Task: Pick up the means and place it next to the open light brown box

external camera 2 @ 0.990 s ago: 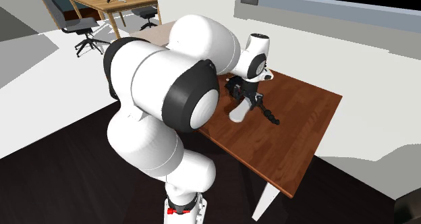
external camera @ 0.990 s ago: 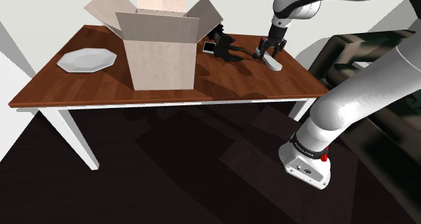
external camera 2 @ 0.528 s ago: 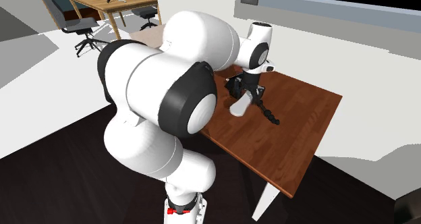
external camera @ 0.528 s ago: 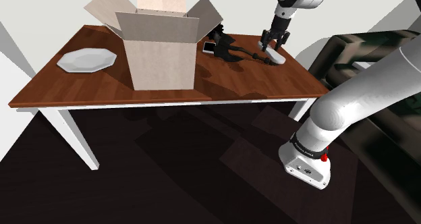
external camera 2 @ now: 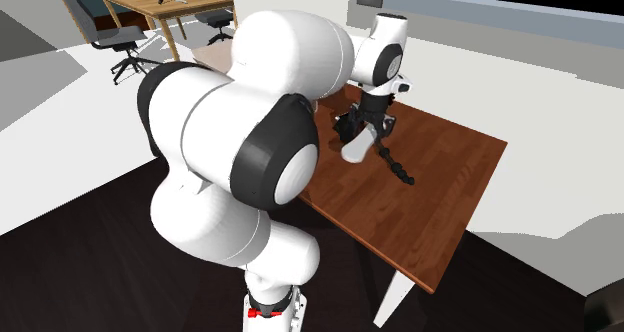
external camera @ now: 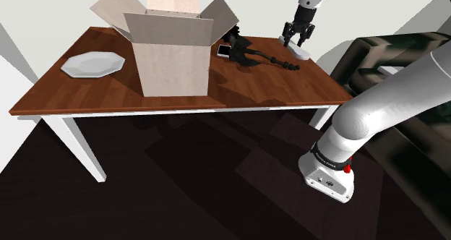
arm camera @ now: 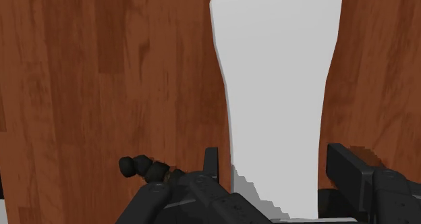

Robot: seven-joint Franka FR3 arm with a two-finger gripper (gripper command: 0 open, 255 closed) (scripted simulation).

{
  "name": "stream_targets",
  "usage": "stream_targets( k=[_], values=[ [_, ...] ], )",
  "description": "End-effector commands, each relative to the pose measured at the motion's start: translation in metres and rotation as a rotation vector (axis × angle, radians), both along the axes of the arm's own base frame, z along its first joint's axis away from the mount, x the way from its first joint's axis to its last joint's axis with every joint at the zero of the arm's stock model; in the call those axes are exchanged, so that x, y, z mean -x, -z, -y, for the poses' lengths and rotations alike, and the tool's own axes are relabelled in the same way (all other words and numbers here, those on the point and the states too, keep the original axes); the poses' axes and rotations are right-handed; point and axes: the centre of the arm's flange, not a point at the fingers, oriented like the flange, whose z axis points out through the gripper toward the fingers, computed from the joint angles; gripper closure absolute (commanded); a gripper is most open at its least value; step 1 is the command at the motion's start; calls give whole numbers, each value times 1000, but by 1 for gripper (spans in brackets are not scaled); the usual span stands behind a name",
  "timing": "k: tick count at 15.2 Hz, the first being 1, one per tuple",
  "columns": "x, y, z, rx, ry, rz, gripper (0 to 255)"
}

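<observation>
Shoulder view, left to right: white octagonal plate at the far left of the dark wooden tabletop, then the open light brown cardboard box, flaps up. Just right of the box there's a small white flat item and a black gadget with a beaded tail, tail trailing right. The end effector is at the far right corner.

The task's thing, a white flared elongated piece, hangs under the end effector. In the wrist view its narrow end sits between the two fingers and its long axis runs straight away from them, across the closing direction. Reads as clamped on the narrow end. Can't tell if its low end is clear of the tabletop.

Key relation: the box lies to the shoulder view's left of the end effector, with the black gadget in between. Bare tabletop shows in front of the gadget, right of the box's near corner. I'd judge that the drop spot: carry left and toward the near edge, high enough to pass the beaded tail.
</observation>
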Motion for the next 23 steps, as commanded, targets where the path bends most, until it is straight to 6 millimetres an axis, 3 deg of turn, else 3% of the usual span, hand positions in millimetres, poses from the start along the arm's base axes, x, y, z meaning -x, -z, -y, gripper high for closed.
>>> stream_targets(
  k=[1, 23],
  values=[
    [0, -10, 1, 0, 0, 0, 255],
    [0, -127, 1, 0, 0, 0, 255]
  ],
)
